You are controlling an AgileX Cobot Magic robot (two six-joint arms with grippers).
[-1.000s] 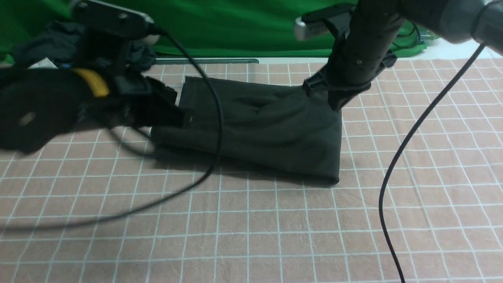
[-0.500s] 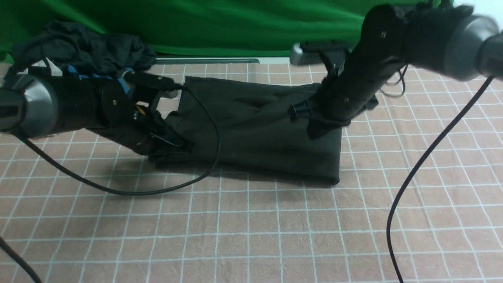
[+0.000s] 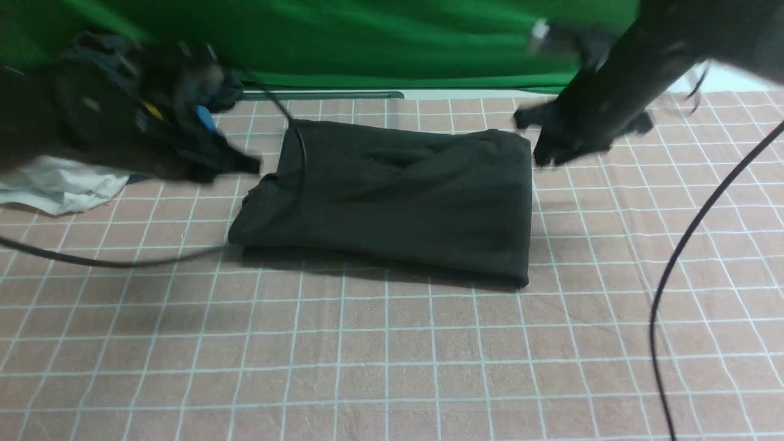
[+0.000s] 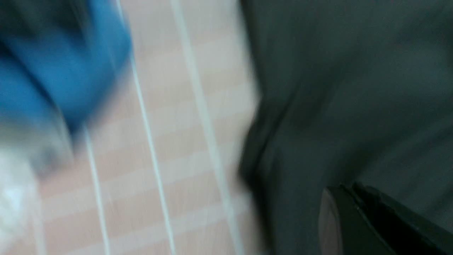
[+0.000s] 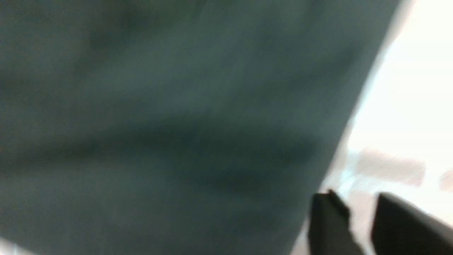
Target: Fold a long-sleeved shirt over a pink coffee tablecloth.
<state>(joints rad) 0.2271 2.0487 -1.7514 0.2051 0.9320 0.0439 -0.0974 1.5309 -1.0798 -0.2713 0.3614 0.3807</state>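
The black long-sleeved shirt (image 3: 398,196) lies folded in a rough rectangle on the pink coffee tablecloth (image 3: 392,355); its print and label are hidden. My left gripper (image 3: 248,164), blurred, hovers just left of the shirt's left edge, apart from it. In the left wrist view its fingertips (image 4: 348,193) sit pressed together over the shirt (image 4: 354,88), holding nothing. My right gripper (image 3: 551,150), also blurred, is beside the shirt's back right corner. In the right wrist view it (image 5: 361,209) is open, with pink cloth showing in the gap, next to the shirt's edge (image 5: 177,106).
A pile of dark, blue (image 3: 205,118) and white cloths (image 3: 61,184) lies at the back left, partly behind my left arm. The green backdrop (image 3: 367,37) hangs behind. Black cables cross the tablecloth on the left (image 3: 122,262) and on the right (image 3: 674,269).
Both grippers have left the shirt. The left one pulled back to the left, the right one swung out to the right. The shirt's left edge is still bunched.
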